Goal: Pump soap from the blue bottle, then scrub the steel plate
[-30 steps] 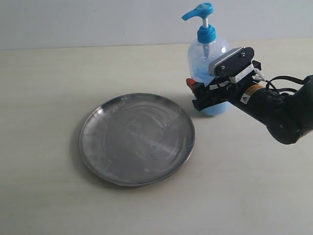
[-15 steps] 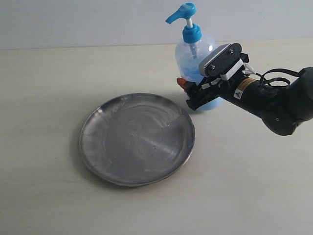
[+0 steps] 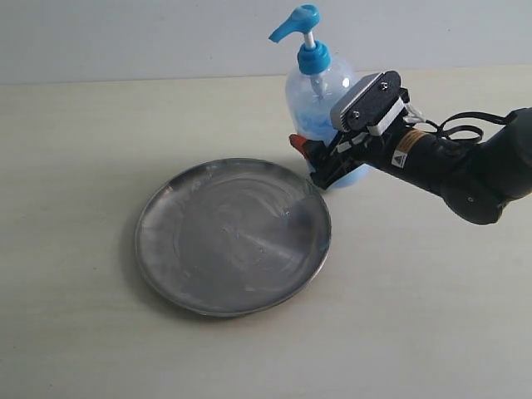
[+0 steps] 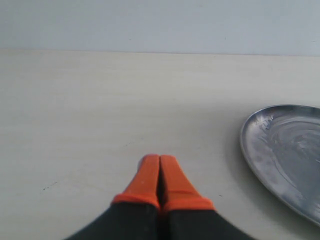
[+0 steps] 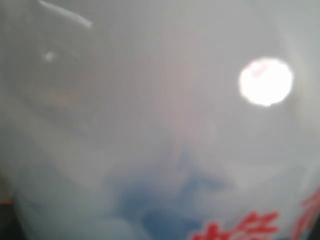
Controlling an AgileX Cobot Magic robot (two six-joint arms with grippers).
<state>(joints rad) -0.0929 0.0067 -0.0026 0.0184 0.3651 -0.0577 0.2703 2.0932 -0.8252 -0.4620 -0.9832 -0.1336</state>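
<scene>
Your left gripper (image 4: 160,175) has its orange fingers pressed flat together with nothing between them. It hangs low over bare table (image 4: 75,100), with the plate's rim off to one side in the left wrist view.

The plate (image 3: 233,237) lies where it lay a second ago, in the middle of the table, flat and scuffed. The bottle (image 3: 320,91) has changed place. It has travelled left and a little toward the far edge, and its lower body now stands just beside the plate's far right rim instead of a little way off to the right of it. Your right gripper (image 3: 326,158) has come along with it, clamped on the bottle's lower body, one orange-tipped finger across the front and the other hidden behind.

The bottle's long axis is near upright, with the top leaning slightly left. The pump head (image 3: 295,21) points its spout left, out over the far side of the plate. You cannot tell whether the base touches the table. Soap (image 3: 314,125) shows pale blue through the clear wall. In the right wrist view the bottle fills everything as a blur.
</scene>
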